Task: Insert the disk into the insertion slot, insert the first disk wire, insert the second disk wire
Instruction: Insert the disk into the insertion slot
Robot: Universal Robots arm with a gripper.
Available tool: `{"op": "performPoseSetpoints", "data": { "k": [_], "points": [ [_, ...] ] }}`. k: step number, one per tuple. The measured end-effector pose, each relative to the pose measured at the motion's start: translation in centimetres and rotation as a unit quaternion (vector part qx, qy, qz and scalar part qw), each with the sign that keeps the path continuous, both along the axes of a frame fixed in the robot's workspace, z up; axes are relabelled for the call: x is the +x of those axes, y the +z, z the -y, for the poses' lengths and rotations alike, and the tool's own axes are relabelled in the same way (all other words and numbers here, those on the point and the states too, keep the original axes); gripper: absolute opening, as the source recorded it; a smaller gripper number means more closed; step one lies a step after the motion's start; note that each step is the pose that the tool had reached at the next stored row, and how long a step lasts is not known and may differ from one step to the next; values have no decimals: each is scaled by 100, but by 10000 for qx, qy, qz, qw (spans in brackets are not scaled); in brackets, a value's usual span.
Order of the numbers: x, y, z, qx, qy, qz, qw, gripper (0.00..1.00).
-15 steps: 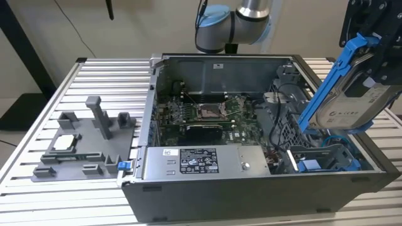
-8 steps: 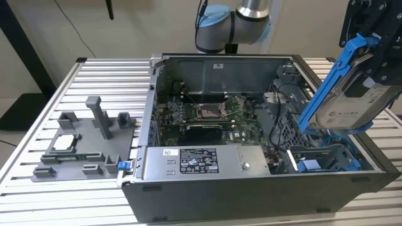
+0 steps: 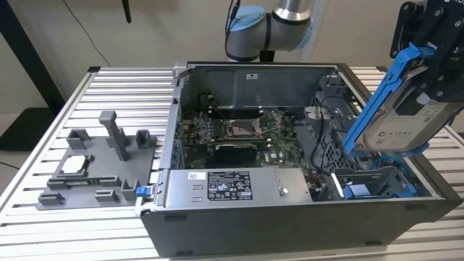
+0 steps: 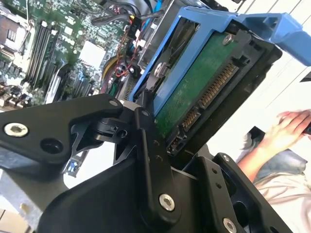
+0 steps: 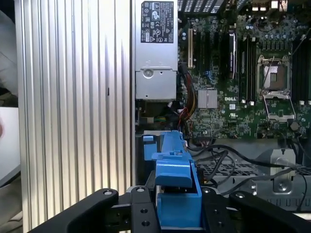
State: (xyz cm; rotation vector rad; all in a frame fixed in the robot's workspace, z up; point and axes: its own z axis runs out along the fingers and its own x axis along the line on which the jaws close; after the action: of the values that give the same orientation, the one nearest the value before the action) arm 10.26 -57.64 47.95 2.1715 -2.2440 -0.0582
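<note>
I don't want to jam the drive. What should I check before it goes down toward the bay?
1. Grip: the tool is shut on the drive: ok.
2. Drive lined up with the bay: ok, about, it hangs upright above it.
3. Bay empty: ok, as far as it shows.
4. Cables clear of the bay: cannot tell.
5. Person's hand away from the case: ok.

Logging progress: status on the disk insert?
Claw shut on the disk, upright, above the case. Not yet in the insertion slot below. Loose cables beside it.
</note>
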Motion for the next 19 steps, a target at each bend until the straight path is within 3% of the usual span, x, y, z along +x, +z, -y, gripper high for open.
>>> {"op": "performPoseSetpoints", "data": {
  "k": [9, 19],
  "points": [
    [11, -73, 9, 0, -79, 0, 10000, 0],
    [110, -248, 9, -13, -81, 0, 10000, 0]
  ]
}}
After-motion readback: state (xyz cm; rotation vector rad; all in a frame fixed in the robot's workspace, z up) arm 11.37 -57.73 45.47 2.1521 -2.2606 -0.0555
